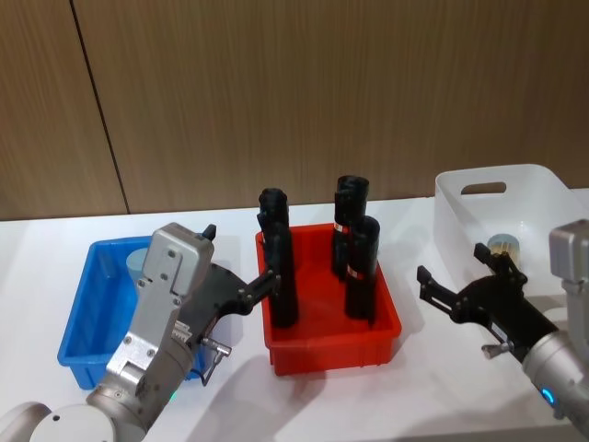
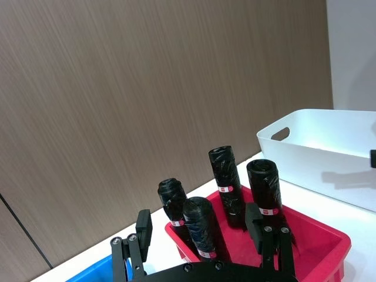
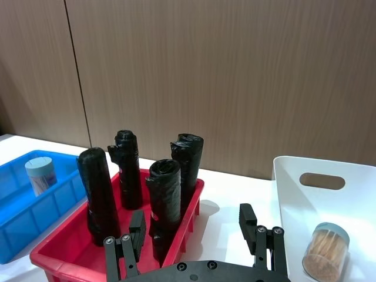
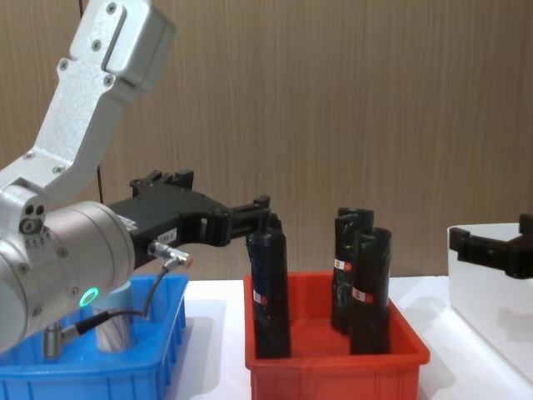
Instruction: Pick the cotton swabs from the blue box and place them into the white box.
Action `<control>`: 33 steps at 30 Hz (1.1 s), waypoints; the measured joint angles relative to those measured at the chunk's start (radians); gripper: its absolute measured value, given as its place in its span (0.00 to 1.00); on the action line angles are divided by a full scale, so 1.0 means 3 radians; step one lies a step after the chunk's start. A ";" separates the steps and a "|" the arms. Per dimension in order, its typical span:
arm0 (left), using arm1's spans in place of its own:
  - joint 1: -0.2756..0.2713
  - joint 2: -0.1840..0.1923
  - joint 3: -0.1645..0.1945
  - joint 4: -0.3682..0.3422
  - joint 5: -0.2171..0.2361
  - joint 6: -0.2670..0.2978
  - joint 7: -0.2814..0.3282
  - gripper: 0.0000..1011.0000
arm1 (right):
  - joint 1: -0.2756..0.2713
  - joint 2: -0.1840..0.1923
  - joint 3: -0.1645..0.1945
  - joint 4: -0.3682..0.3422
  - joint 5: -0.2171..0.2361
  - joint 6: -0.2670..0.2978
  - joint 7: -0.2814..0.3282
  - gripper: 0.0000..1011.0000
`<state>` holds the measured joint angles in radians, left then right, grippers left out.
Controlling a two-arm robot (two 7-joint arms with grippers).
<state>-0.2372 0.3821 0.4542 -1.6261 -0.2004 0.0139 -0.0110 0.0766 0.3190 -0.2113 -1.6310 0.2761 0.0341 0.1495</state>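
Note:
The blue box (image 1: 85, 318) sits at the table's left with one cotton swabs jar (image 1: 138, 261) standing in its far part, also seen from the right wrist (image 3: 41, 175) and half hidden behind my left arm in the chest view (image 4: 115, 323). My left gripper (image 1: 237, 260) hovers open and empty between the blue box and the red bin. A second cotton swabs jar (image 1: 503, 245) stands inside the white box (image 1: 460, 214) at the right, also seen from the right wrist (image 3: 326, 252). My right gripper (image 1: 457, 267) is open and empty, just in front of the white box's near wall.
A red bin (image 1: 327, 345) in the middle holds several tall black wrapped rolls (image 1: 281, 276). A wood-panelled wall runs behind the table. Bare white tabletop (image 1: 368, 396) lies in front of the bins.

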 joint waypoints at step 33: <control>0.0000 0.0000 0.0000 0.0000 0.0000 0.0000 0.0000 0.99 | 0.1289 -0.0353 -0.0035 0.1885 -0.0016 -0.0361 0.1193 0.99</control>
<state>-0.2372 0.3821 0.4542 -1.6262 -0.2004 0.0138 -0.0109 0.4633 0.2131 -0.2218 -1.0655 0.2713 -0.0742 0.5075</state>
